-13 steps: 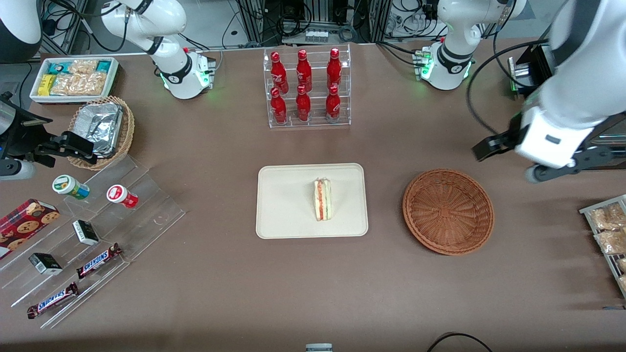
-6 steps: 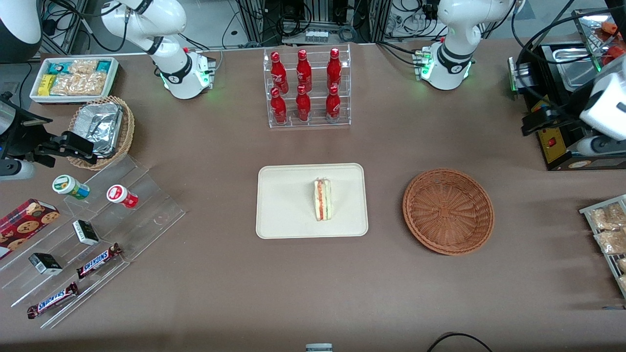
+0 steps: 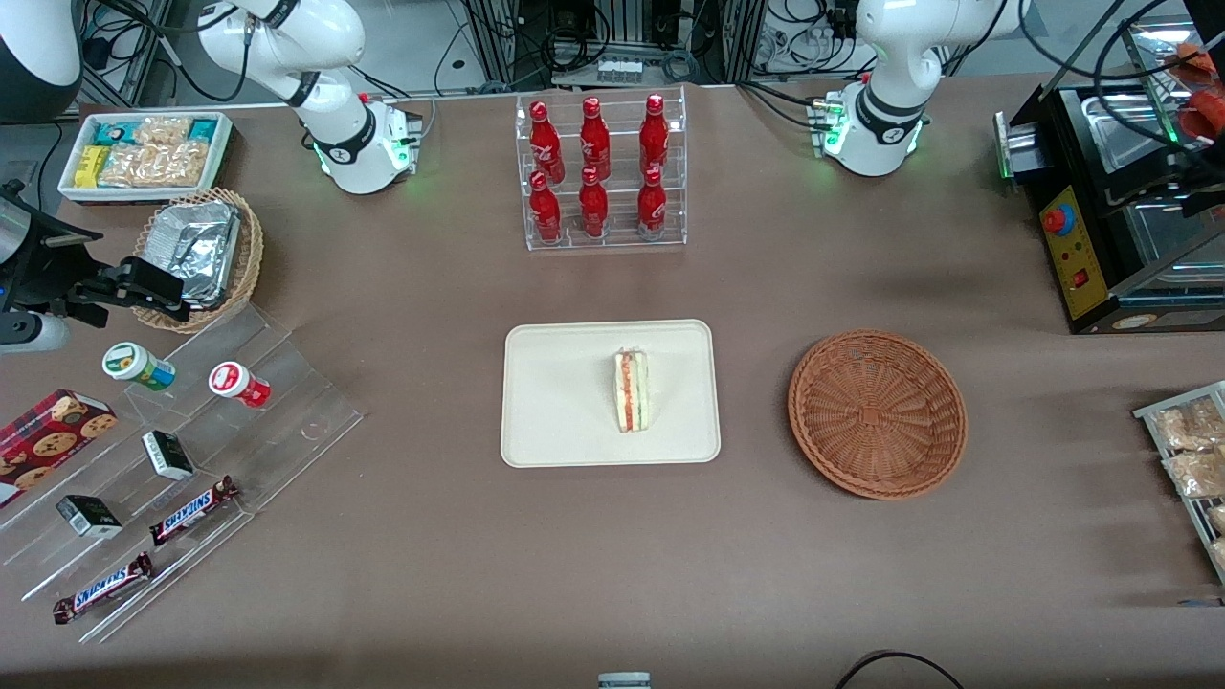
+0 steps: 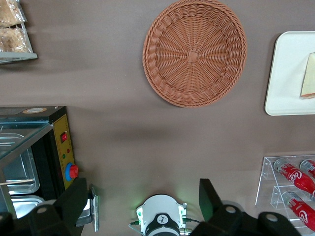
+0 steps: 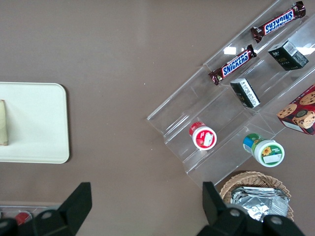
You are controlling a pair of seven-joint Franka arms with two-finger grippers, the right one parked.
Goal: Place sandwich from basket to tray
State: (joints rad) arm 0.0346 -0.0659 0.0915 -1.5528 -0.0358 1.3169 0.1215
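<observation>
The sandwich (image 3: 631, 390) lies on the cream-white tray (image 3: 555, 402) near the table's middle, and nothing touches it. The reddish-brown wicker basket (image 3: 877, 413) sits beside the tray, toward the working arm's end, with nothing in it. The left wrist view also holds the basket (image 4: 194, 52), the tray (image 4: 290, 73) and a corner of the sandwich (image 4: 308, 76). My left gripper (image 4: 142, 199) hangs high above the table near its arm's base, open, with nothing between its fingers. It is at the right edge of the front view.
A clear rack of red bottles (image 3: 600, 172) stands farther from the front camera than the tray. A black machine (image 3: 1120, 211) and snack packets (image 3: 1191, 459) sit at the working arm's end. A stepped acrylic shelf (image 3: 172, 459), a foil-filled tan basket (image 3: 201, 254) and a white bin (image 3: 144, 153) are at the parked arm's end.
The left arm has swung away from above the basket's end of the table to the right edge of the front view, uncovering the black machine. Sandwich, tray and basket have not moved.
</observation>
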